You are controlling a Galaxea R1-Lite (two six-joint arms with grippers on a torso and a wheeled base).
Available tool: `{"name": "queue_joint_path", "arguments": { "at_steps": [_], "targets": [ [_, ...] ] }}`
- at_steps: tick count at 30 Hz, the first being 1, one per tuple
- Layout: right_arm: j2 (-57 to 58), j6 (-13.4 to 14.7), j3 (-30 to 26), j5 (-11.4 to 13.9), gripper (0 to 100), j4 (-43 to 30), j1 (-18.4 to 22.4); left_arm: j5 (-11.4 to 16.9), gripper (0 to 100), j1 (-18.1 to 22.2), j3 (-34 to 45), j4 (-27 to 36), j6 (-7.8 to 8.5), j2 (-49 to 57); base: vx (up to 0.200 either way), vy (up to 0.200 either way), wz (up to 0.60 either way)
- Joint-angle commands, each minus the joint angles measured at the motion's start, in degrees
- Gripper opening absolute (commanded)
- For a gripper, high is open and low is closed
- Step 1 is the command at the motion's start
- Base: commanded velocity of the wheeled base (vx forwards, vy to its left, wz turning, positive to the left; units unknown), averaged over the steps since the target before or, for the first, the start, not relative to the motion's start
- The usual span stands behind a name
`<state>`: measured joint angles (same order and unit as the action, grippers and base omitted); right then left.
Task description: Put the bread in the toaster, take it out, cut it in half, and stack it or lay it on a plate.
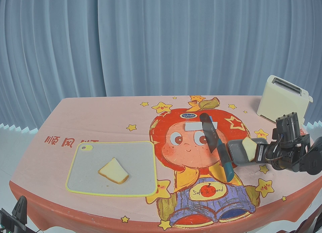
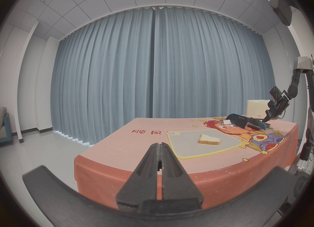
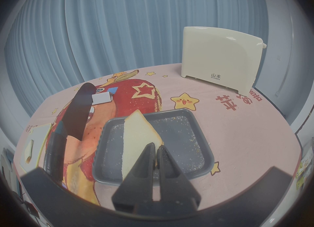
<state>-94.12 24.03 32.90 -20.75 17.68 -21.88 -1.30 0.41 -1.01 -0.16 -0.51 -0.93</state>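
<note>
One triangular half of toast (image 1: pixel 113 171) lies flat on the grey cutting board (image 1: pixel 97 156) at the front left, also seen as the toast half (image 2: pixel 209 139). My right gripper (image 1: pixel 252 152) is shut on the other toast half (image 1: pixel 249 147), holding it on edge over the grey plate (image 1: pixel 236 152). The wrist view shows the held toast (image 3: pixel 137 136) above the plate (image 3: pixel 193 139) with the gripper (image 3: pixel 155 151) pinching its corner. The cream toaster (image 1: pixel 283 98) stands at the back right. My left gripper (image 2: pixel 160 159) is shut on nothing, off the table's front left.
A black-bladed knife with a teal handle (image 1: pixel 216 144) lies on the tablecloth just left of the plate, and shows as the knife (image 3: pixel 70 124) in the right wrist view. A small white card (image 1: pixel 200 126) lies under its blade tip.
</note>
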Motion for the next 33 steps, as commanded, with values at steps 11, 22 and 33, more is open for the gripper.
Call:
{"name": "queue_joint_path", "arguments": {
  "at_steps": [11,22,33],
  "targets": [
    [-0.4,0.0,-0.7,0.0,0,0.1,-0.2,0.0,0,0.0,1.0,0.0,-0.02,0.9,0.0,0.0,0.0],
    [0.6,0.0,-0.6,-0.1,100,0.2,-0.4,0.0,0,0.0,1.0,0.0,-0.02,0.9,0.0,0.0,0.0],
    [2.5,-0.1,-0.7,0.0,100,0.1,-0.7,0.0,0,0.0,1.0,0.0,-0.02,0.9,0.0,0.0,0.0]
  ]
}}
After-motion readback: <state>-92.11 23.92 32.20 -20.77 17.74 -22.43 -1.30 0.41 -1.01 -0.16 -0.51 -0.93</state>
